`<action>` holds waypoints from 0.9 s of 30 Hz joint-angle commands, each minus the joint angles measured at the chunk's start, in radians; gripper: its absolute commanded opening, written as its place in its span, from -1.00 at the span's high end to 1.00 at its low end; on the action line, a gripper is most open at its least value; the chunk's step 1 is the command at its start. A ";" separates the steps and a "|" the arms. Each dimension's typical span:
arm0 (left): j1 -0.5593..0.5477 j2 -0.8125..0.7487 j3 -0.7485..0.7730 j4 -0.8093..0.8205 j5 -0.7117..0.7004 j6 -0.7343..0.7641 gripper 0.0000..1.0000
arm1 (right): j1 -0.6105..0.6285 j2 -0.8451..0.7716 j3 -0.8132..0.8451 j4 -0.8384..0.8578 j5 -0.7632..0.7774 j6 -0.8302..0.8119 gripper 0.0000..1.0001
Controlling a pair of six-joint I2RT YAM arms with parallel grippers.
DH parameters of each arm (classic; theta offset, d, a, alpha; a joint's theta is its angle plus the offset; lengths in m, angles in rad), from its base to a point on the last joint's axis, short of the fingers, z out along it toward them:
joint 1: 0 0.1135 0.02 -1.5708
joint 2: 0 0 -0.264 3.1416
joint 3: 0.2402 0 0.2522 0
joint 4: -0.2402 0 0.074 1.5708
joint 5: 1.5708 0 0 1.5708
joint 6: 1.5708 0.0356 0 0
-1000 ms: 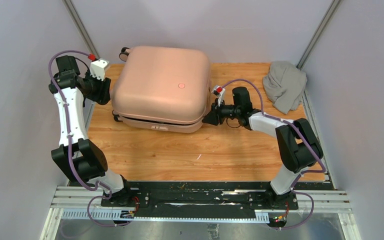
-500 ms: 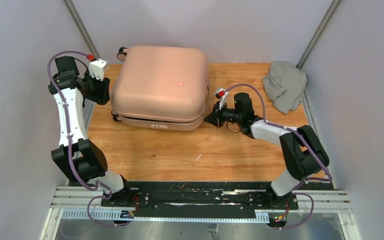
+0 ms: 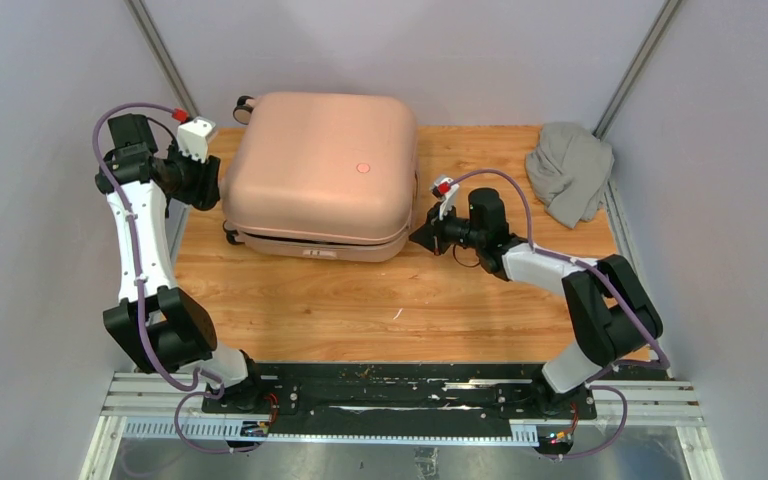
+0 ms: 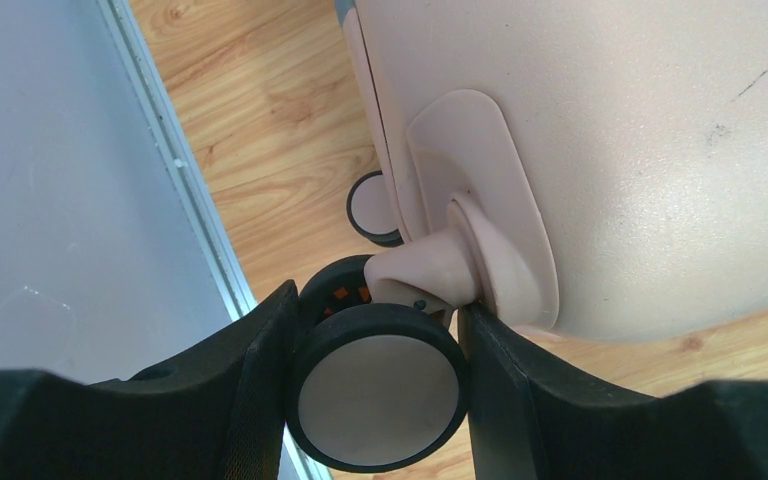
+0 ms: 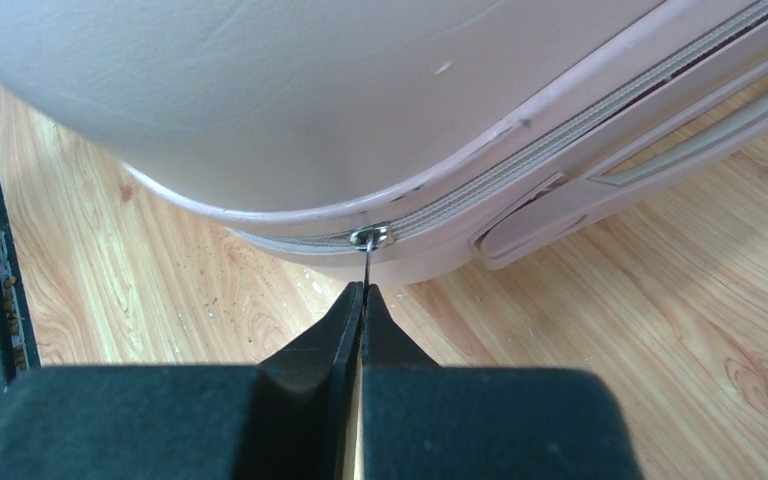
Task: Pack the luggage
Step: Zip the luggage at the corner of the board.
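Pink hard-shell luggage [image 3: 320, 165] lies flat and closed on the far left of the wooden table [image 3: 360, 310]. It has rounded corners and a small round emblem [image 3: 363, 168] on top. It looks stiff, smooth and bulky, likelier to slide than lift, so its fittings are the best holds. The left gripper [image 4: 375, 330] clamps a black caster wheel [image 4: 378, 400]. The right gripper [image 5: 362, 300] is pinched together on the thin metal zipper pull [image 5: 369, 255], which looks delicate.
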State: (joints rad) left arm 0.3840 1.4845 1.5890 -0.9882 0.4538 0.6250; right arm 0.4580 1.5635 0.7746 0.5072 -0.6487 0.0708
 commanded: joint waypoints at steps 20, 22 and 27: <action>-0.008 -0.098 -0.046 0.039 0.063 0.012 1.00 | 0.008 -0.207 -0.031 -0.181 0.173 -0.020 0.03; -0.007 -0.096 -0.036 0.040 0.065 0.008 1.00 | -0.037 -0.214 -0.031 -0.164 0.124 -0.042 -0.20; -0.007 -0.089 -0.030 0.040 0.063 0.008 1.00 | -0.089 -0.169 0.022 -0.177 -0.068 -0.152 -0.34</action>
State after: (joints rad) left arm 0.3840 1.4342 1.5047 -0.9703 0.4725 0.6247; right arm 0.3996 1.3720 0.7311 0.3527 -0.5411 0.0124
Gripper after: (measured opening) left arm 0.545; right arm 0.662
